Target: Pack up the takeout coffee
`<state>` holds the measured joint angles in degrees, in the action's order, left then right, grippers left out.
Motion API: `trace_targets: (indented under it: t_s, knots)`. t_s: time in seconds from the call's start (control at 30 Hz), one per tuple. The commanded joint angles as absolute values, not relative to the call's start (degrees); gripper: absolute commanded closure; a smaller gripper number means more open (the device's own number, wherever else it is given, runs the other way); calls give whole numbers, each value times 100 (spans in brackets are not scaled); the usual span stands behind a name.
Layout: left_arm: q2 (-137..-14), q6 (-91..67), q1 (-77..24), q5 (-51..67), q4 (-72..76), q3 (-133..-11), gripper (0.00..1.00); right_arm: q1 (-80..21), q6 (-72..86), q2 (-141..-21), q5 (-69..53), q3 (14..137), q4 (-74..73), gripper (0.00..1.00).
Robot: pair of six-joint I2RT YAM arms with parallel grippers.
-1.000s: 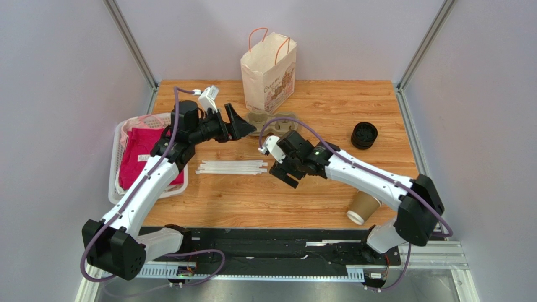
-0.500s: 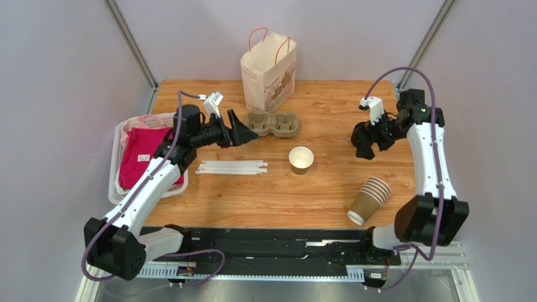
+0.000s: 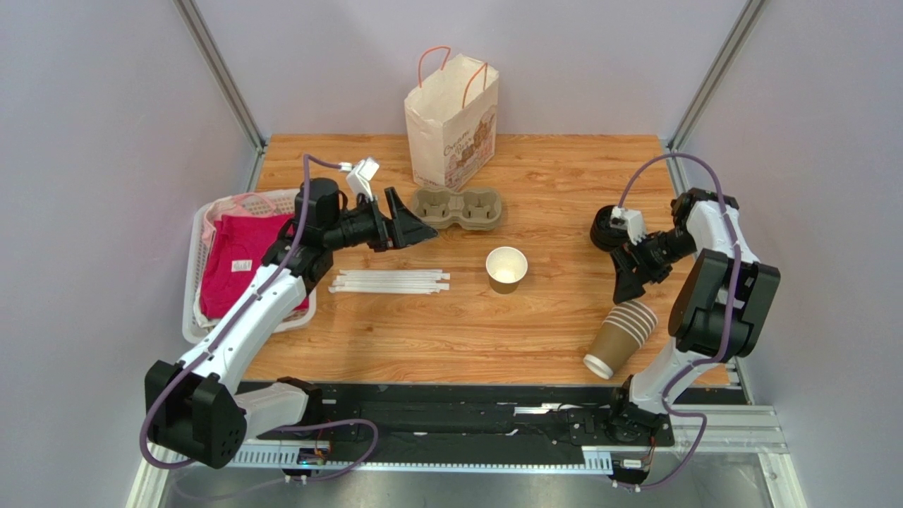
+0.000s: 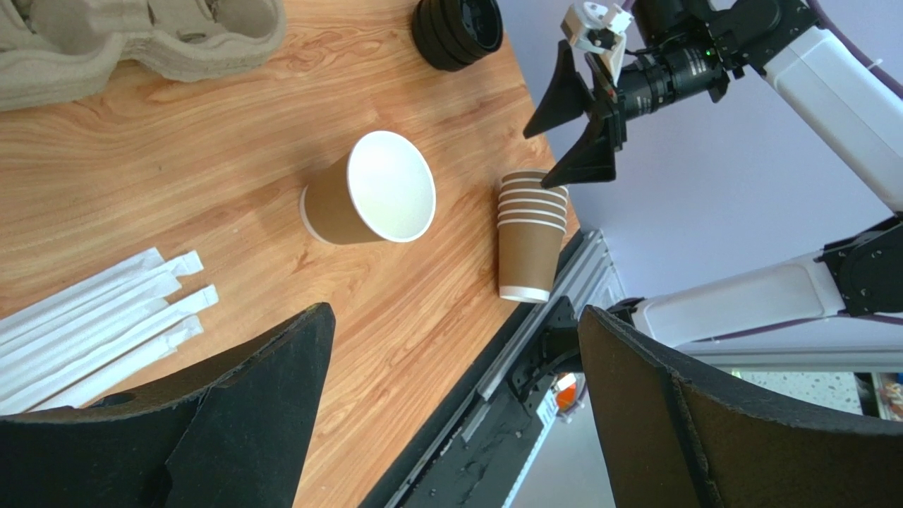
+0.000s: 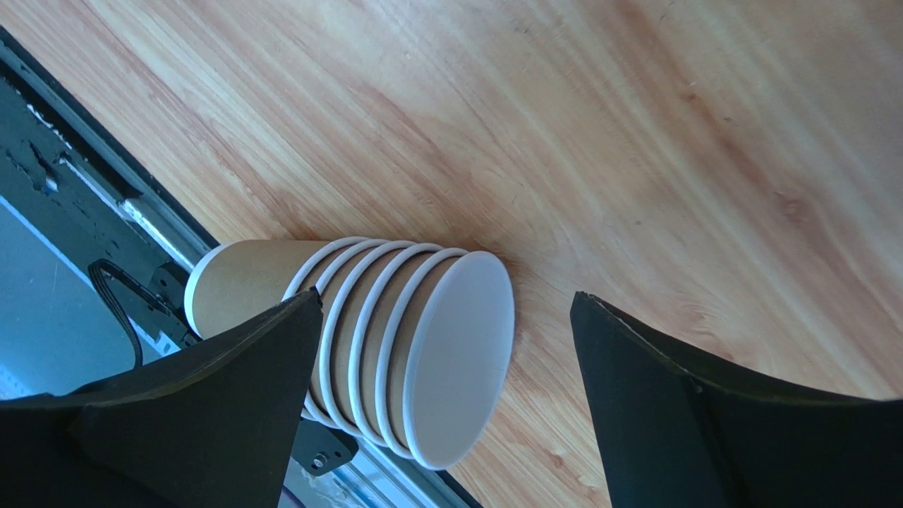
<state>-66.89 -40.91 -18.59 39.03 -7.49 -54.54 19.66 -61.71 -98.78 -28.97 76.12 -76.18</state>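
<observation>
Coffee cup [image 3: 507, 268]: brown paper, upright, its white-lined mouth open; stands mid-table [image 3: 424, 339], well apart from both pincers.
Left pincer [image 4: 454, 318]: jaws spread wide, holding nothing and touching nothing; hangs above the wood just beside the cardboard carrier [image 3: 458, 207] and faces the Coffee cup.
Straws [image 3: 389, 282]: wrapped in white paper, lying flat near the Left pincer.
Right pincer [image 5: 445, 302]: jaws equally wide and empty; poised over the stack of cups [image 3: 618, 337], with no contact visible.
Stack of cups: on its side, near the front right edge.
Black lids [image 4: 458, 30]: piled just behind the Right pincer.
Paper bag [image 3: 450, 122]: upright at the far edge, behind the carrier.
</observation>
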Motion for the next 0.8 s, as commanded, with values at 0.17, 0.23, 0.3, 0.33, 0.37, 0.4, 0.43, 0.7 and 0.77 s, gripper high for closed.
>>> trace_targets:
  t_s: [0.17, 0.23, 0.3, 0.33, 0.37, 0.4, 0.43, 0.7, 0.77]
  knots:
    - [-6767, -4175, -1819, 4008, -580, -5396, 6, 2004, -6645, -9949, -2812, 6751, -9545, 11]
    - [-6785, -4192, -1819, 4017, -580, -5388, 6, 2004, -6653, -9871, -2830, 6541, -9554, 13]
    - [-6794, -4210, -1819, 4008, -580, -5379, 6, 1995, -6680, -9818, -2813, 6399, -9545, 18]
    - [-6811, -4210, -1819, 4008, -580, -5362, 6, 2004, -6714, -9756, -2795, 6303, -9545, 20]
    - [-6803, -4227, -1819, 3999, -580, -5353, 6, 2004, -6715, -9730, -2795, 6267, -9545, 21]
    - [-6803, -4228, -1819, 3999, -580, -5335, 6, 2004, -6706, -9721, -2778, 6241, -9554, 21]
    - [-6811, -4236, -1819, 3990, -571, -5309, 6, 2004, -6671, -9703, -2777, 6223, -9554, 24]
    - [-6750, -4219, -1819, 3990, -615, -5291, 6, 2048, -6600, -9431, -2418, 6100, -9562, 46]
    - [-6759, -4210, -1819, 3982, -606, -5282, 6, 2074, -6609, -9352, -2329, 6100, -9562, 62]
